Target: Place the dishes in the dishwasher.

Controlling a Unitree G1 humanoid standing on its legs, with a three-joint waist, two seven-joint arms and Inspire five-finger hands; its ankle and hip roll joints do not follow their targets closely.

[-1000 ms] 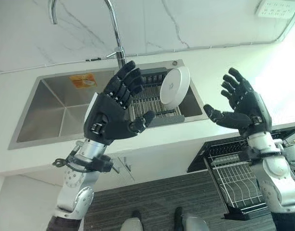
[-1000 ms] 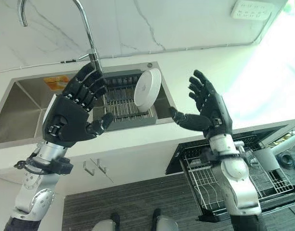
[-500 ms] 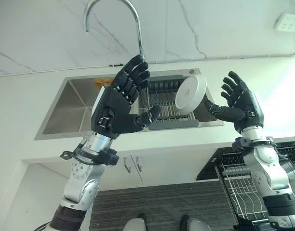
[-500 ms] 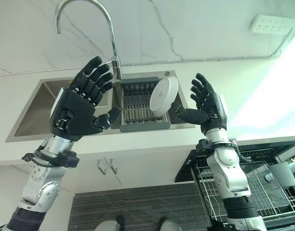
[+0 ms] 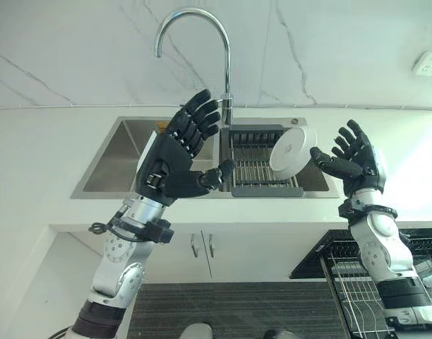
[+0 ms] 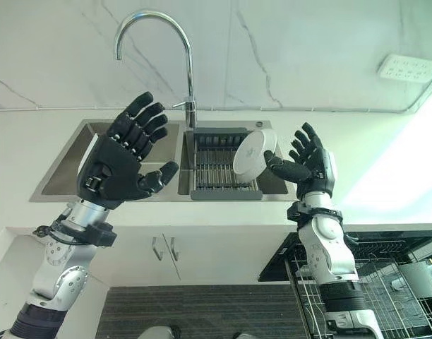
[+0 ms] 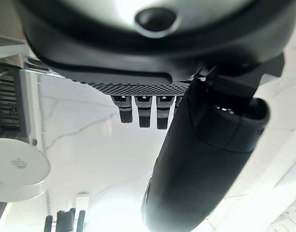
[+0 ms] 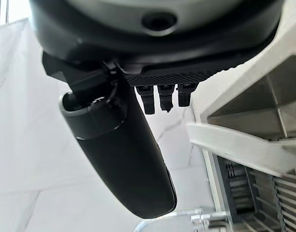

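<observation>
A white plate (image 5: 292, 149) stands on edge in the sink's dish rack (image 5: 257, 171). The left hand (image 5: 175, 158) and right hand (image 5: 356, 161) are both wide, holding nothing.

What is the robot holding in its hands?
Nothing. Both the left hand and the right hand are raised with fingers spread. The plate stands in the rack in the sink, ungrasped.

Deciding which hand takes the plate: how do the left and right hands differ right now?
The right hand is raised right beside the white plate standing in the sink rack; the left hand is raised before the sink's other basin, clear of the plate. Both are open and empty.
</observation>
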